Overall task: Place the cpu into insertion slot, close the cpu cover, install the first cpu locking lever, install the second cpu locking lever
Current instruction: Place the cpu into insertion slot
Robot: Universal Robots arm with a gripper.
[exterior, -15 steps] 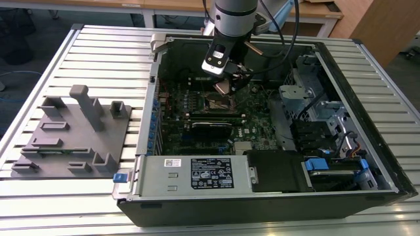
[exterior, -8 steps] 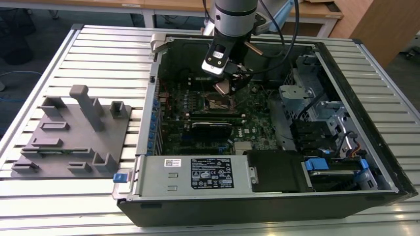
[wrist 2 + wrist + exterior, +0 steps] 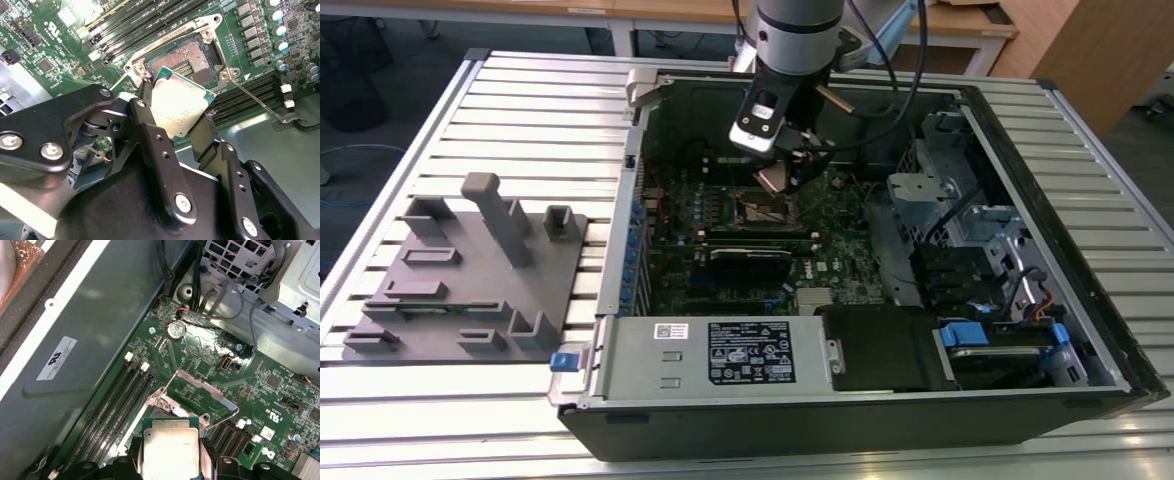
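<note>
Pincer [image 3: 177,114] closed on the cpu [image 3: 184,105], clamping two opposite edges. One cpu, tilted, silver face up, hovering just above the single insertion slot [image 3: 189,61], not seated. cpu cover [image 3: 220,397] stands open. All inside the open computer case [image 3: 854,430], which lies on the slatted surface [image 3: 480,110].

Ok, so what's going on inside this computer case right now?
A robot arm's gripper is clamped on the cpu and holds it over the insertion slot on the motherboard inside the open computer case. The chip is not seated: the socket's contacts are bare. The cpu cover is swung open, and a locking lever lies unlatched beside the socket.
</note>
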